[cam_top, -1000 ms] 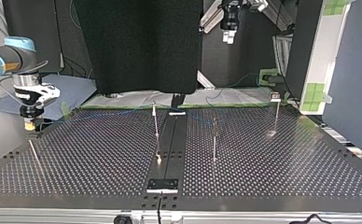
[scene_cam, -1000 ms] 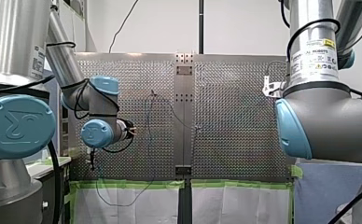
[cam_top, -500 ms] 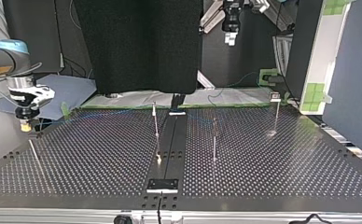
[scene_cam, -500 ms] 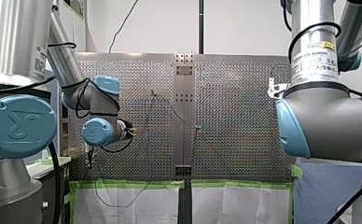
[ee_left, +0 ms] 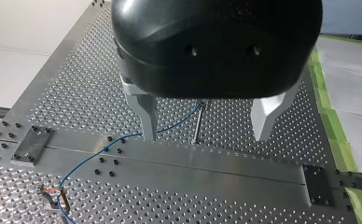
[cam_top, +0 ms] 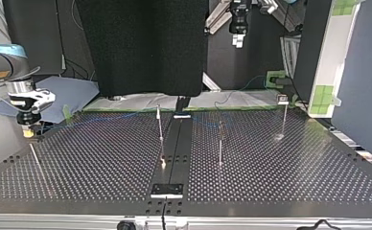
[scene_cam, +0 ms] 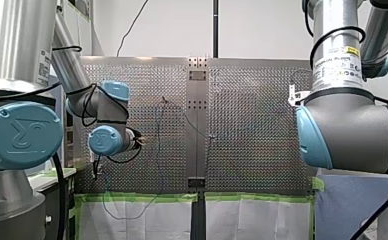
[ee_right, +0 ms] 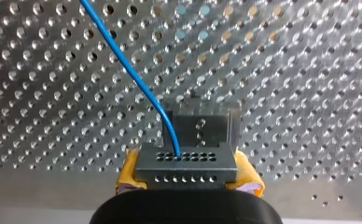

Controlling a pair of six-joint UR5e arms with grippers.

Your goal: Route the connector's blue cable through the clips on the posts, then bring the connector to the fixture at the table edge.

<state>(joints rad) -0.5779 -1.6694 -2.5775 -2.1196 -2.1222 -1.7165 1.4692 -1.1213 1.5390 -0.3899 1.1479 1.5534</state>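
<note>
My right gripper [ee_right: 186,173] is shut on the grey connector [ee_right: 186,165], with yellow pads [ee_right: 128,177] on both its sides. The blue cable [ee_right: 132,74] leaves the connector's top and runs off over the perforated table. Just ahead of the connector a small grey fixture [ee_right: 200,127] stands on the table. In the top view my right gripper [cam_top: 28,130] hangs low over the table's far left corner. From there the blue cable [cam_top: 122,115] runs along the back past the thin posts [cam_top: 160,125]. My left gripper [ee_left: 205,135] is open and empty, high above a post [ee_left: 197,125] and cable [ee_left: 90,157].
Two more posts [cam_top: 220,141] [cam_top: 284,115] stand right of the dark centre rail [cam_top: 174,143] in the top view. A slanted rod [cam_top: 35,160] leans near the left edge. Green tape [scene_cam: 132,197] lines the table's edge in the front view.
My right gripper has carried the connector further toward the top view's left and slightly lower. My left gripper has shifted a little right and down in the top view.
</note>
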